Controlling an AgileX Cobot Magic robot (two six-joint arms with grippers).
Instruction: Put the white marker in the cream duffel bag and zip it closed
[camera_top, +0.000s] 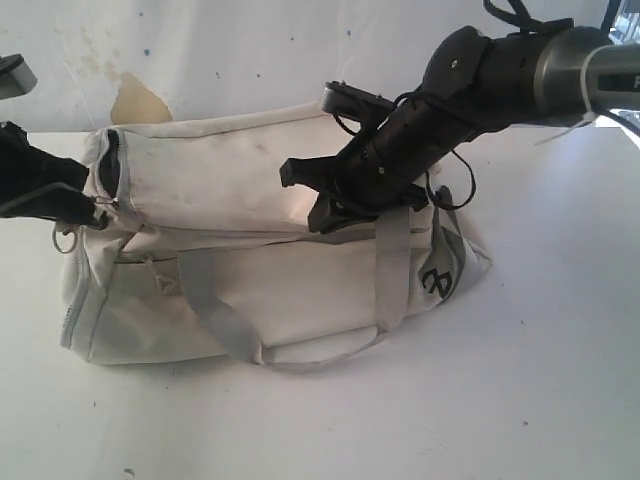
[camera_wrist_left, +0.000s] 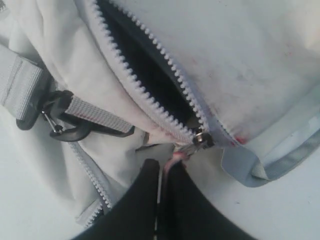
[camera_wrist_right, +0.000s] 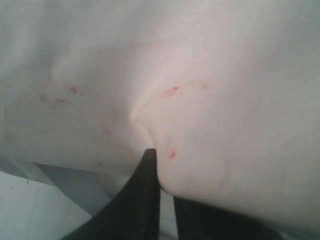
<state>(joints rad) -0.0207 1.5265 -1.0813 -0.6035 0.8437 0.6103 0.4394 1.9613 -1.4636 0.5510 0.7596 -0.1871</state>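
While the left gripper (camera_wrist_left: 163, 166) has its fingers pressed together on the pinkish zip pull (camera_wrist_left: 175, 157), the slider (camera_wrist_left: 202, 138) sits just past the tips. The open teeth run away from it round the left end of the cream duffel bag (camera_top: 250, 290), with the dark gap (camera_wrist_left: 145, 75) not yet zipped. The right gripper (camera_wrist_right: 161, 172) is clamped on a pucker of top-flap fabric, well apart from the slider, so I take the left arm as nearer. White marker: not visible anywhere, probably inside. The left wrist view shows the pull best; the exterior view shows both arms.
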